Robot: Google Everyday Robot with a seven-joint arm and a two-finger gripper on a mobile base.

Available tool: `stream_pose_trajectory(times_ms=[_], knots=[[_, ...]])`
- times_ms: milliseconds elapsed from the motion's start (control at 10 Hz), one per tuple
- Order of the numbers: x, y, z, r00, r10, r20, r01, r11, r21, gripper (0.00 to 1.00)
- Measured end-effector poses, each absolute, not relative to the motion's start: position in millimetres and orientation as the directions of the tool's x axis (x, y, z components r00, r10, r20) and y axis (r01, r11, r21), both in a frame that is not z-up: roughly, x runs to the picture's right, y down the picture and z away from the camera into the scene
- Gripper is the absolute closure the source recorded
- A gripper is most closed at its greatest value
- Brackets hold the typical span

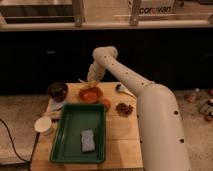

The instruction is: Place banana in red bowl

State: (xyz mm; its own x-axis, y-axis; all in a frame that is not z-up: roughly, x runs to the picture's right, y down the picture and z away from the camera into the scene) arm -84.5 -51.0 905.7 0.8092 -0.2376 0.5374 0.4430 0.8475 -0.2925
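Note:
The red bowl (90,94) sits on the wooden table (120,135) near its far edge. My gripper (91,81) hangs just above the bowl's far rim, at the end of the white arm that reaches in from the right. A yellowish thing that looks like the banana (85,82) shows at the gripper, right over the bowl. I cannot tell whether it is still held or rests in the bowl.
A green tray (70,142) with a grey sponge (88,140) lies in front. A dark bowl (57,90) stands left of the red bowl, a white cup (43,125) at the left edge, a brown snack pile (124,108) to the right, a spoon-like item (120,89) behind.

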Motion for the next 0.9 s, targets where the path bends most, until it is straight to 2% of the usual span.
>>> stream_pose_trajectory(times_ms=[200,800,900], knots=[[-82.5,-50.7,905.4,0.810,-0.234,0.538,0.441,0.848,-0.295,0.81],[-76.2,-42.5,907.9,0.823,-0.201,0.531,0.409,0.859,-0.309,0.22],[-74.8,-41.4,908.4,0.825,-0.197,0.529,0.405,0.860,-0.311,0.20]])
